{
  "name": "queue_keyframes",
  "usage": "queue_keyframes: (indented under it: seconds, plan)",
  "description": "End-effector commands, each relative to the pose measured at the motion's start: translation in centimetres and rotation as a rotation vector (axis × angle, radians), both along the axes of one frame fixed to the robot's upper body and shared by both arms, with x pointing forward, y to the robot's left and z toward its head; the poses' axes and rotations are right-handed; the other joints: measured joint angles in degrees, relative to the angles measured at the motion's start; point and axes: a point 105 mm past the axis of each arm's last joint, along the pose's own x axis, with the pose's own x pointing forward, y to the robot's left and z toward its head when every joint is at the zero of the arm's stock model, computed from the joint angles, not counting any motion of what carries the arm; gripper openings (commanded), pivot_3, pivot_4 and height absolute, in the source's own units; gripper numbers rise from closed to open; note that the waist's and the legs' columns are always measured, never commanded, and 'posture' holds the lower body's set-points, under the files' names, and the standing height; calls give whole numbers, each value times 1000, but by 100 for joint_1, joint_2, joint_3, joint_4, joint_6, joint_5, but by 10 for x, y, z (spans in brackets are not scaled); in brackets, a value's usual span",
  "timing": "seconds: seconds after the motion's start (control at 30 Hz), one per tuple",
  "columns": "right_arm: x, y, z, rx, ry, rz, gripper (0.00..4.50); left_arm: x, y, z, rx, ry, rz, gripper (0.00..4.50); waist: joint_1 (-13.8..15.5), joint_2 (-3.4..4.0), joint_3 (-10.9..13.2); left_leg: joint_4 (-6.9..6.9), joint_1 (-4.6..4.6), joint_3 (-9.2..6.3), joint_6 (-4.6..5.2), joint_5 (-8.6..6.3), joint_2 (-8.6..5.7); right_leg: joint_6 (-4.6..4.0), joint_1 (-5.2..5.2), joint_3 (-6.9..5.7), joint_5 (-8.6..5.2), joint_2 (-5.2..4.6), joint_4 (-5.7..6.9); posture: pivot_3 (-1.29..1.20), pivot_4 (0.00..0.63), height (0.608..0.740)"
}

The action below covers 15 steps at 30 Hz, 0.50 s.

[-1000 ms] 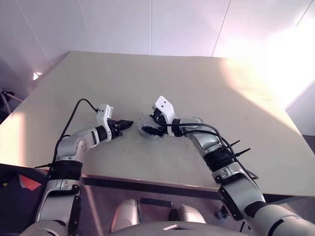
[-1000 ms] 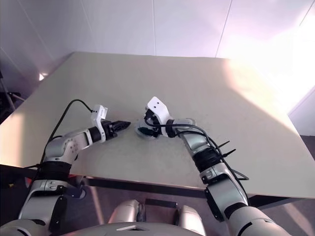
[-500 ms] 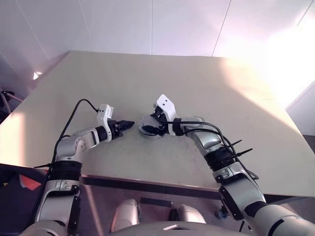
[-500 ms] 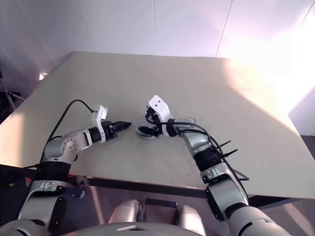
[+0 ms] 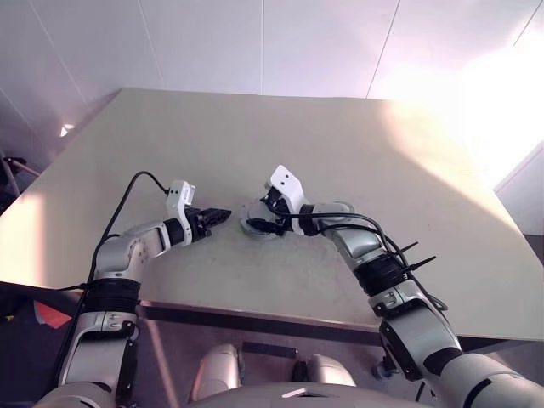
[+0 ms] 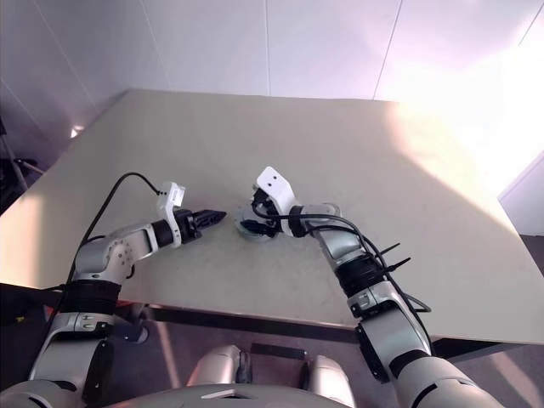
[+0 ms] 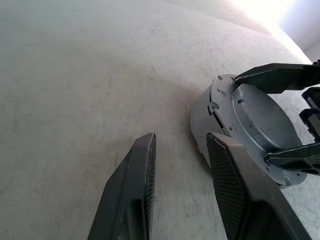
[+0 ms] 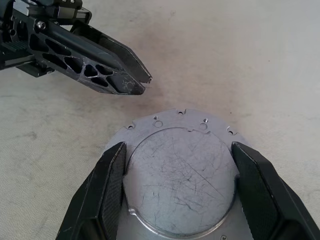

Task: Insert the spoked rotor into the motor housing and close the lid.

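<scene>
The motor housing (image 7: 220,120) is a round grey metal drum standing on the table's near middle. A flat scratched grey plate (image 8: 180,175) covers its upper face; I cannot tell whether it is the lid. The spoked rotor is hidden. My right gripper (image 8: 178,147) reaches in from the right, its two fingers pressed against opposite sides of the raised round top. My left gripper (image 7: 182,137) hovers just left of the drum, pointing at its side wall, open with nothing between the fingers and a small gap to the drum.
The pale beige table (image 5: 340,144) stretches far back and to both sides of the drum. Its front edge (image 5: 255,310) runs close below both arms. Strong glare washes out the table's far right corner (image 5: 476,110).
</scene>
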Motion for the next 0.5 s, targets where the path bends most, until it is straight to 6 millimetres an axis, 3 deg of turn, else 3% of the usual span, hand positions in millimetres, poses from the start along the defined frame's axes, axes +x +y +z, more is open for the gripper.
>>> queue_keyframes:
  seconds: [0.03, 0.5]
  plan:
    - [1, -7, -6, -29, 5, -11, 3220, 3, 0, 14, 3, -53, -10, 1740, 0, 0, 0, 0, 0, 0, 0, 0, 0, 0, 0, 0, 0, 0, 0, 0, 0, 740]
    - [-3, -17, -11, -47, 26, -11, 3220, 3, 0, 14, 3, -55, -7, 1740, 30, -1, -1, 0, -3, 0, 5, -3, -2, 0, 4, 0, 0, -1, -5, 0, 0, 740]
